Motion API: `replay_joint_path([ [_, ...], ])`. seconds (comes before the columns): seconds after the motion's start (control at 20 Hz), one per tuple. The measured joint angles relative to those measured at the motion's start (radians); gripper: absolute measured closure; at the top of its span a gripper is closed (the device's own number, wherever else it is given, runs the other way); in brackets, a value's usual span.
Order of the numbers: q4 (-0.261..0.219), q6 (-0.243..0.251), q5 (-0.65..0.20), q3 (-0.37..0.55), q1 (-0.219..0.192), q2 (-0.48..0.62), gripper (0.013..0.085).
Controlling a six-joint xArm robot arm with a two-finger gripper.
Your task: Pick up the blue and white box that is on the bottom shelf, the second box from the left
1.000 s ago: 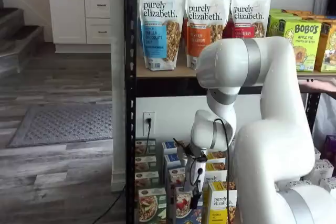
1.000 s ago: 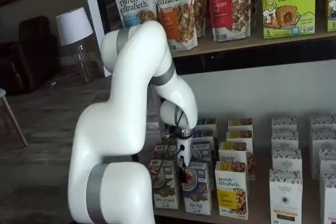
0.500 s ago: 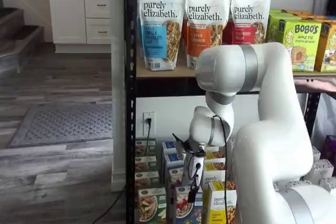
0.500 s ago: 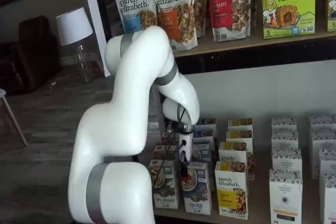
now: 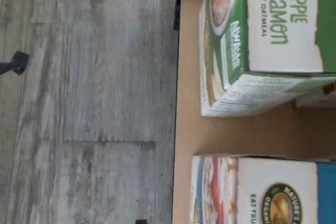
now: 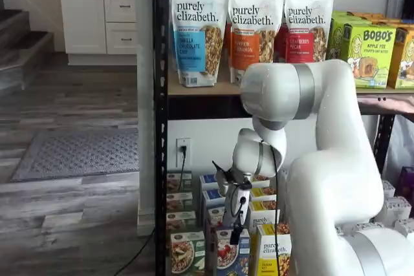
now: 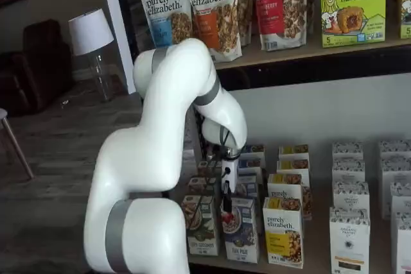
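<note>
Wrist view looks down past grey plank floor (image 5: 89, 98) to the tan front edge of the bottom shelf (image 5: 186, 129), where a green box (image 5: 262, 40) marked apple cinnamon oatmeal lies just beside the blue box (image 5: 262, 190), a narrow strip of bare board between them. Both shelf views show the white arm (image 6: 323, 159) bent down in front of the black rack, its end effector (image 6: 237, 236) hanging at the front row of the bottom shelf (image 7: 308, 264). From left to right along that front row stand the green box (image 7: 200, 226), the blue box (image 7: 241, 230) and a yellow box (image 7: 283, 232); the blue box is upright, second in line, close between its neighbours. The end effector (image 7: 225, 211) sits in front of the blue box's face, below its top edge, seen side-on as a thin black shape with a cable beside it. No gap between the fingers shows from either shelf camera; its jaws stand spread to their widest and nothing is in them. Granola bags (image 6: 249, 30) line the board above
</note>
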Motion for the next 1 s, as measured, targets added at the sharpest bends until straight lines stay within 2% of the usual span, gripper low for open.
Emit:
replay_joint_path([
  [0.45,-0.057,0.045,0.026,-0.091,-0.005,0.069,0.013],
  [1.0,-0.088,0.068,0.038,-0.144,-0.009,0.119,0.013],
])
